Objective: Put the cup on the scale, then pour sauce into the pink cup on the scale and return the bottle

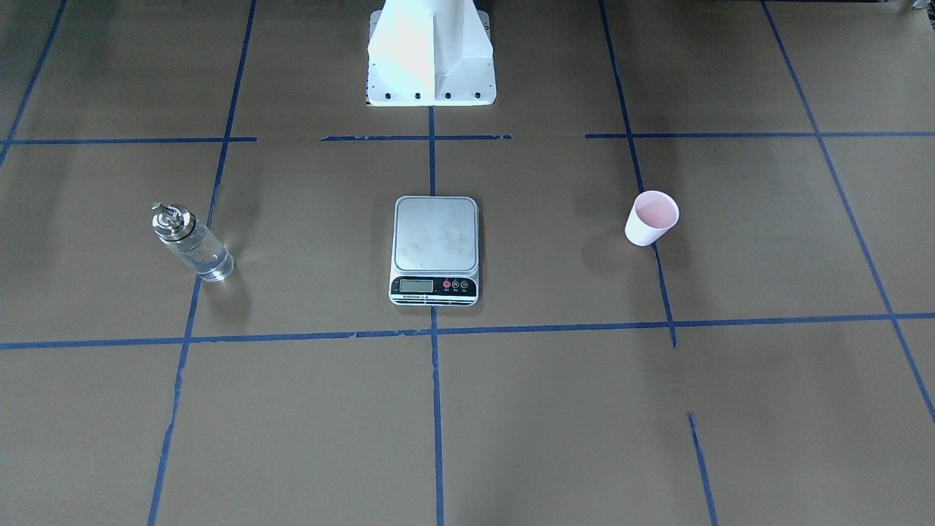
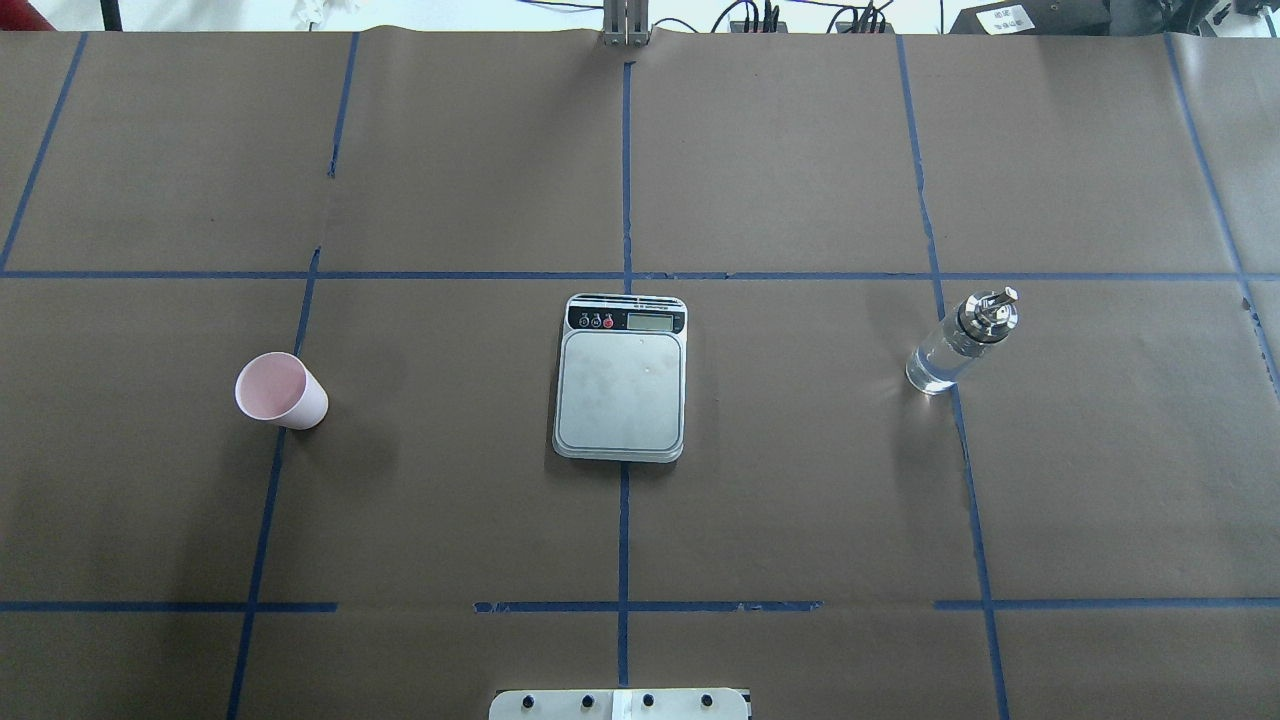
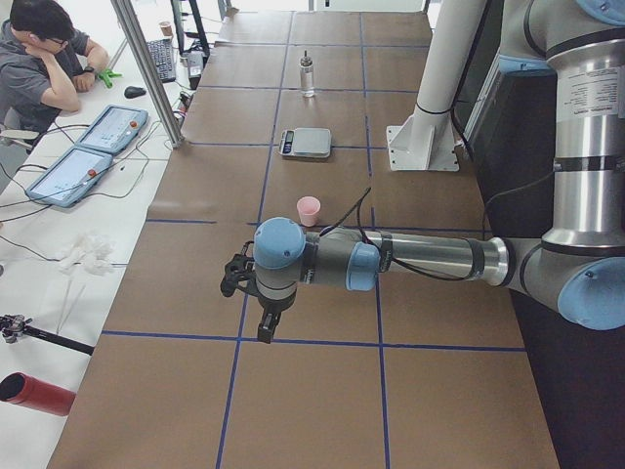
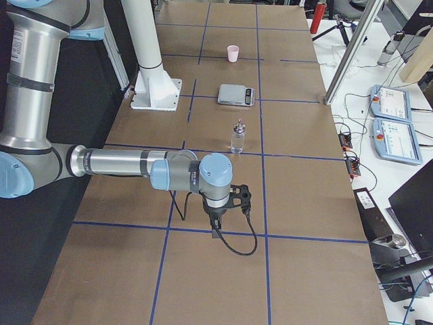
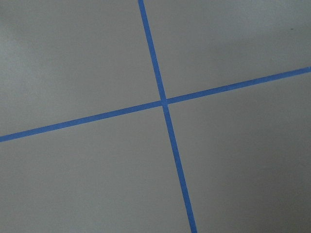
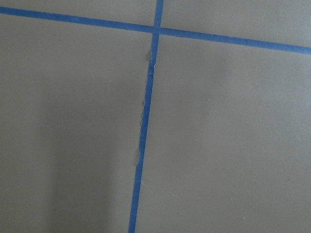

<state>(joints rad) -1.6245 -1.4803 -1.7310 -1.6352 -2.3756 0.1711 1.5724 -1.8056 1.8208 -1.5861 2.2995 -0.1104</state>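
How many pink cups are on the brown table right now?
1: the cup stands upright on the robot's left side, apart from the scale; none seems hidden.

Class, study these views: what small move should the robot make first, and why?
Probably swing the left gripper toward the pink cup. The cup stands upright on the table on the robot's left, apart from the scale, which carries nothing. The bottle stands untouched on the right. The cup must reach the scale before any pouring.

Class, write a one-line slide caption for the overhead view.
Empty pink cup, bare scale and capped glass bottle stand apart in a row on the taped brown table.
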